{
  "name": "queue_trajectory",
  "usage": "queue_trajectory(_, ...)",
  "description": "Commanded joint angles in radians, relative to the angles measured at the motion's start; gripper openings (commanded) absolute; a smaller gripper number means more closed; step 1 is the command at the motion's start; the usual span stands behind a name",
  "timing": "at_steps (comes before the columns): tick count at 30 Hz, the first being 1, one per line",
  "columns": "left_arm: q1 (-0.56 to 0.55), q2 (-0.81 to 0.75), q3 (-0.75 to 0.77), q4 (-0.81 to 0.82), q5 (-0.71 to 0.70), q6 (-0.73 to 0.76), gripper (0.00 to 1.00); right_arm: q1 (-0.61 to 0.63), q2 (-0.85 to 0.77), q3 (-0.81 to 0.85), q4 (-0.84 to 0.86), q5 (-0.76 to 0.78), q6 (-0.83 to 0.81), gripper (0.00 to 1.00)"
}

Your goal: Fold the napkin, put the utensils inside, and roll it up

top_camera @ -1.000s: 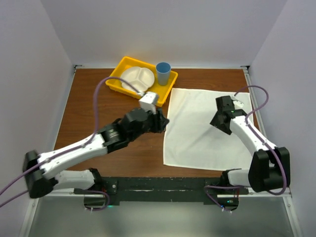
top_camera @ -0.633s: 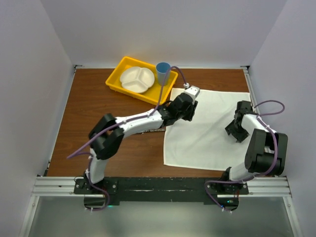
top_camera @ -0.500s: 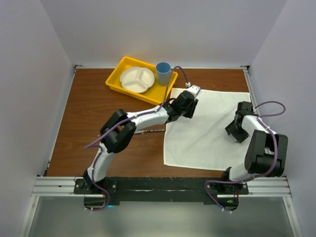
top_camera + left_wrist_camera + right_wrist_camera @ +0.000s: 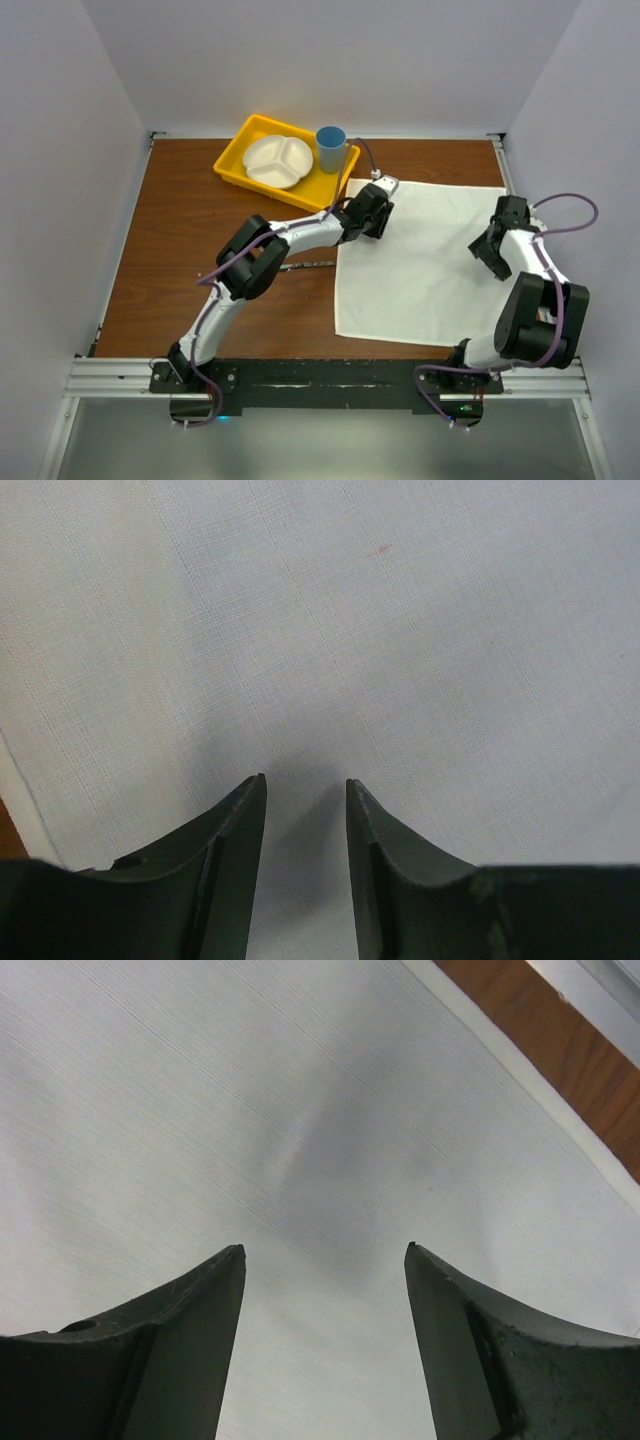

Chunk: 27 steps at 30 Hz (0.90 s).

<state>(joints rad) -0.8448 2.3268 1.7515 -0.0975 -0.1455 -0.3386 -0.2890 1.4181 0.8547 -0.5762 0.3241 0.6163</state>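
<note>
Left gripper (image 4: 305, 780) and right gripper (image 4: 325, 1250) poised over the napkin (image 4: 420, 270).
Left jaws stand narrowly apart and right jaws widely apart, with nothing between either pair. The napkin lies flat and unfolded on the table (image 4: 170, 230), on its right half. The knife (image 4: 318, 264) lies on bare wood just left of the napkin.

Up top, the left tool (image 4: 372, 212) is near the napkin's (image 4: 430, 265) far left corner, fingertips out of sight under the wrist. The knife (image 4: 310, 265) is a thin dark sliver beside the left arm, blade and handle too small to tell apart. Both wrist cameras crop the napkin.
</note>
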Motion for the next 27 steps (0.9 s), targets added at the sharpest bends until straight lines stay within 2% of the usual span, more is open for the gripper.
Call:
queue_trajectory(1,0.01,0.031,0.057,-0.002,0.012,0.016,0.43,-0.004,0.105,0.078,0.071,0.027,-0.006,0.71)
queue_trajectory(9,0.029,0.048,0.046,-0.001,0.053,0.007,0.43,-0.051,0.239,0.098,0.064,0.052,0.019,0.72)
queue_trajectory(14,0.029,0.028,0.02,0.009,0.081,0.026,0.44,-0.111,0.203,0.041,0.07,0.053,0.002,0.72)
queue_trajectory(19,0.029,-0.033,0.057,-0.044,0.135,0.036,0.48,-0.092,0.139,0.09,0.07,0.013,-0.052,0.76)
queue_trajectory(22,0.029,-0.102,0.085,-0.085,0.173,0.029,0.53,-0.014,0.076,0.15,0.026,0.049,-0.063,0.8)
queue_trajectory(26,0.029,-0.236,0.076,-0.152,0.207,0.006,0.55,0.227,-0.021,0.202,-0.059,0.079,-0.032,0.84)
queue_trajectory(27,0.027,-0.31,0.063,-0.181,0.201,0.007,0.56,0.266,-0.043,0.204,-0.068,0.064,-0.024,0.84)
